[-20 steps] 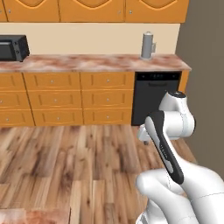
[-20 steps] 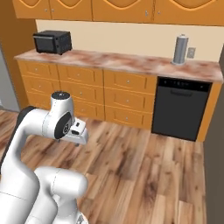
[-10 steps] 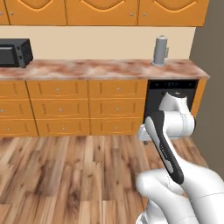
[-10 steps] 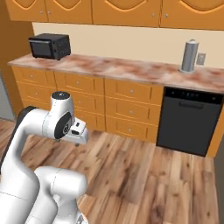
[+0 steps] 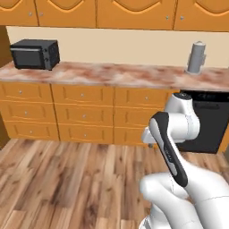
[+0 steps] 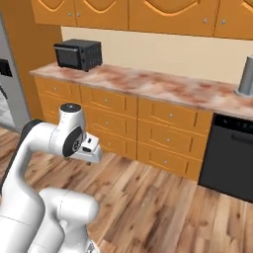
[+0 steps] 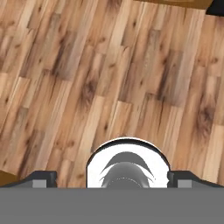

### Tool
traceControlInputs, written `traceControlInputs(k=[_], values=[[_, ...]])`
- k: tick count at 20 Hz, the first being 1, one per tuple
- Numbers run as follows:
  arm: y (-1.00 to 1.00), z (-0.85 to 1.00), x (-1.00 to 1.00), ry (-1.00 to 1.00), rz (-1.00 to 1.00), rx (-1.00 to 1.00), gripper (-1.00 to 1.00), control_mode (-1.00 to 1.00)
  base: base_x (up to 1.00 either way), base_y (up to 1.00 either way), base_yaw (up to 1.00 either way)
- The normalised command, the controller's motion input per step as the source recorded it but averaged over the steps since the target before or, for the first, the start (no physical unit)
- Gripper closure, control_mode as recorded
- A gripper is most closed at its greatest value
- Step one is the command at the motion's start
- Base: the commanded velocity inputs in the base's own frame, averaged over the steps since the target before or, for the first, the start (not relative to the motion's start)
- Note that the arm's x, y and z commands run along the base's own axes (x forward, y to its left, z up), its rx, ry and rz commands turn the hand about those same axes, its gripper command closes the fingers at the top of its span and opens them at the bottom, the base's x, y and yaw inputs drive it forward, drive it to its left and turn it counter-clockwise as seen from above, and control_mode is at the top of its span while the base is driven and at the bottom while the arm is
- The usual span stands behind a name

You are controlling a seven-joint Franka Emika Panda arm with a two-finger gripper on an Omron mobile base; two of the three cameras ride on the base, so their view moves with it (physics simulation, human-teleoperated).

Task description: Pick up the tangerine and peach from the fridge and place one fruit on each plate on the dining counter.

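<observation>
Driving: base turns left along the wall counter (image 5: 112,74); microwave (image 5: 35,53) now sits further right in both base views
Fridge (image 6: 9,94): grey edge left of the microwave
Gripper (image 7: 112,179): fingers wide apart, empty, over floor
Fruit: unseen, presumably inside fridge
Meaning: approach underway, nothing picked yet

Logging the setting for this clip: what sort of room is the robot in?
A rendered home kitchen: orange wood drawers under a pink marbled wall counter, a black microwave on it, a black dishwasher built in, and a wood plank floor.
</observation>
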Motion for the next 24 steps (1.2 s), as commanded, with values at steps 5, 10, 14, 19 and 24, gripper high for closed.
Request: traceControlInputs(k=[5,10,14,19,24], values=[[0.00,0.00,0.00,0.00,0.00,0.00,-1.00,1.00,0.41,0.09,0.53],[0.00,0.00,0.00,0.00,0.00,0.00,-1.00,1.00,0.44,0.08,0.53],[0.00,0.00,0.00,0.00,0.00,0.00,-1.00,1.00,0.65,0.10,0.41],[0.00,0.00,0.00,0.00,0.00,0.00,-1.00,1.00,0.65,0.13,0.42],[0.00,0.00,0.00,0.00,0.00,0.00,-1.00,1.00,0.72,0.21,0.31]])
